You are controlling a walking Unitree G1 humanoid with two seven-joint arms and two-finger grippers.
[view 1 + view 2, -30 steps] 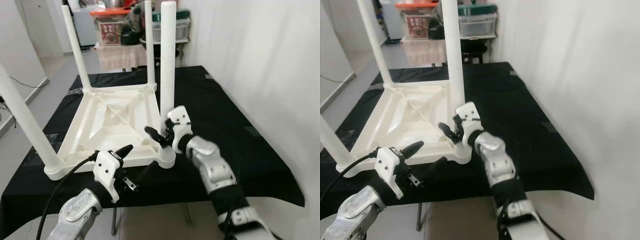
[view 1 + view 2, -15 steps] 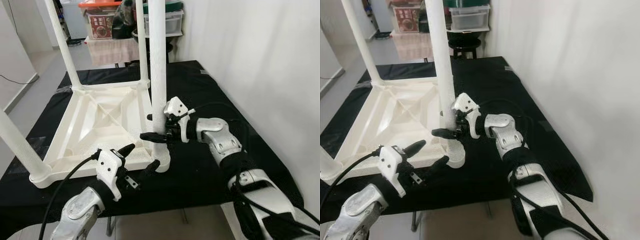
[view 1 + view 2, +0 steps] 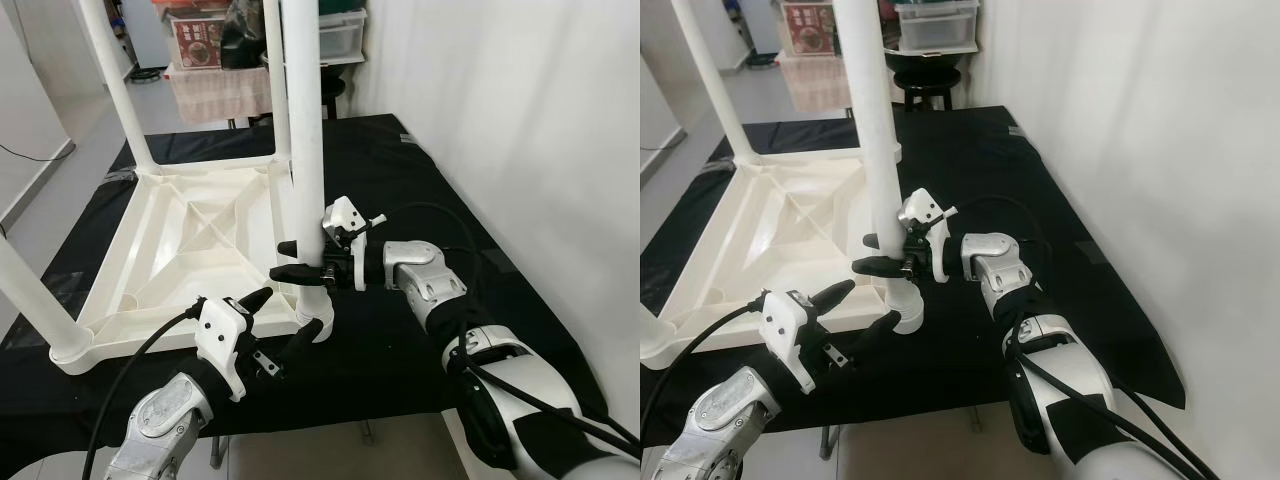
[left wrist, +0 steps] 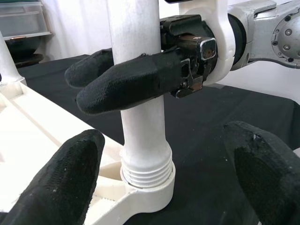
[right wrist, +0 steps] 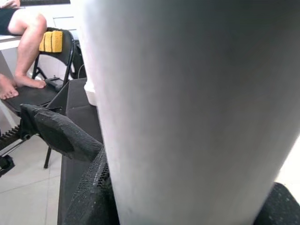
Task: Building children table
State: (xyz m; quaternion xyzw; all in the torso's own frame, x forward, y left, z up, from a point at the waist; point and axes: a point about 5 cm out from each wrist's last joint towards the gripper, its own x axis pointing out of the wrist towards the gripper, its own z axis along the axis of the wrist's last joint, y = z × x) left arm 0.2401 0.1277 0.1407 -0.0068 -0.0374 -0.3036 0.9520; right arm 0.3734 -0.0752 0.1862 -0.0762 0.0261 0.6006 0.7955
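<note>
Right gripper [image 3: 298, 260] now higher on table leg [image 3: 303, 130].

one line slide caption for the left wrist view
Right gripper clamps the white table leg above its threaded socket.

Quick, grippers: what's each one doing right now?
Left gripper: open, holding nothing, by the leg's socket.
Right gripper: closed around the near table leg.

White table [image 3: 190, 250] and legs [image 3: 305, 150], black cloth [image 3: 420, 190], black fingers [image 4: 126, 82].
</note>
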